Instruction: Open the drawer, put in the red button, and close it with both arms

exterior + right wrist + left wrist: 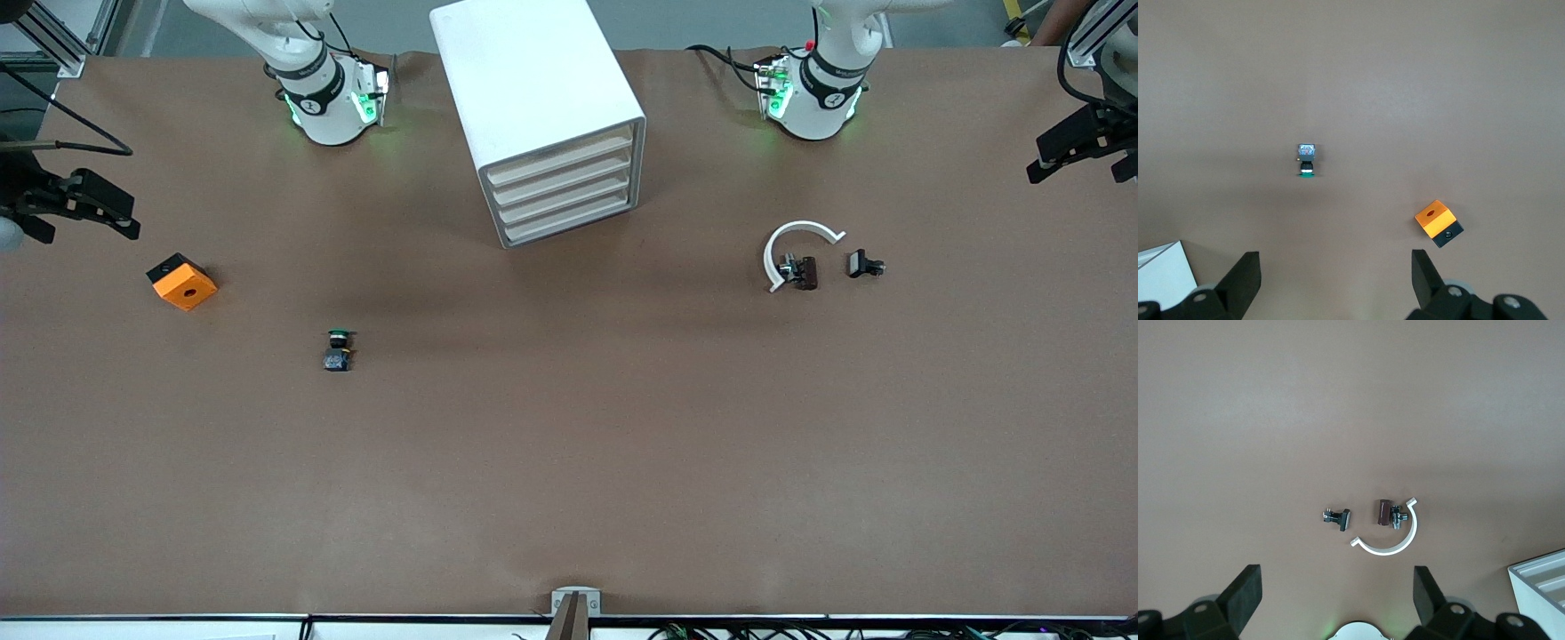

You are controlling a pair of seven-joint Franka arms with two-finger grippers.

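Robotics laboratory, tabletop test station. Evidence: two white arm bases [324,98] and [813,93] bolted at the twelve o'clock edge, status lights glowing green; work surface [569,462] covered in plain brown paper; aluminium framing [53,40] at the ten o'clock corner; loose cabling [711,633] along the six o'clock edge; white drawer cabinet [542,116] and small parts (test props) set apart on the paper.

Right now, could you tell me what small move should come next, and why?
Probably bring the left claw toward the front of the drawer unit: all four drawers are shut, so nothing can go in yet. Both claws are open and empty; the right claw waits over its end of the table.
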